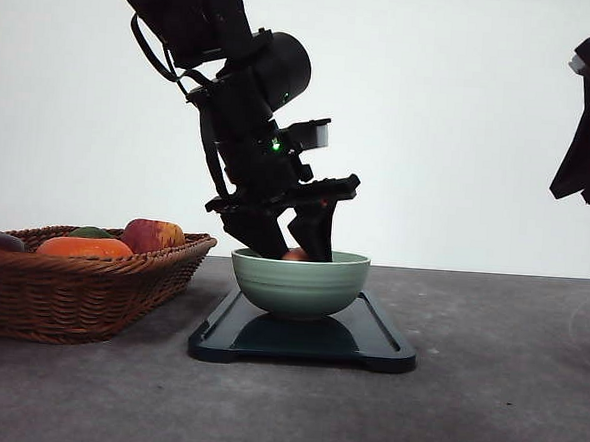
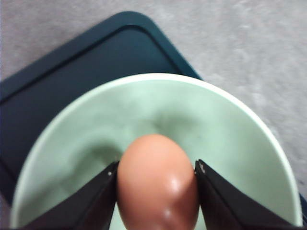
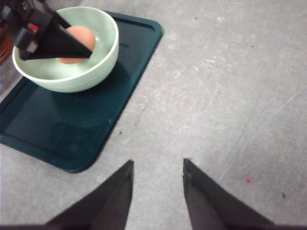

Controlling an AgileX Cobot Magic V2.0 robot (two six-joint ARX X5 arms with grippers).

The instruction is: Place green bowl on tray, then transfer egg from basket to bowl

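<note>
Left gripper is closed on the egg, held inside the green bowl on the tray; its long axis is pointed away between the fingers. Right gripper is kept open, well apart.

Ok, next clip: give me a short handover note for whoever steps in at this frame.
Left hand: shut on the egg, lowered inside the green bowl; egg not yet released.
Right hand: open, holding nothing, raised over bare table to the right of the tray.
Green bowl sits on the tray; the basket stands to the left with fruit in it.
Done: bowl placed, egg brought to the bowl.
Left: open the left hand, let the egg settle, lift clear.
</note>
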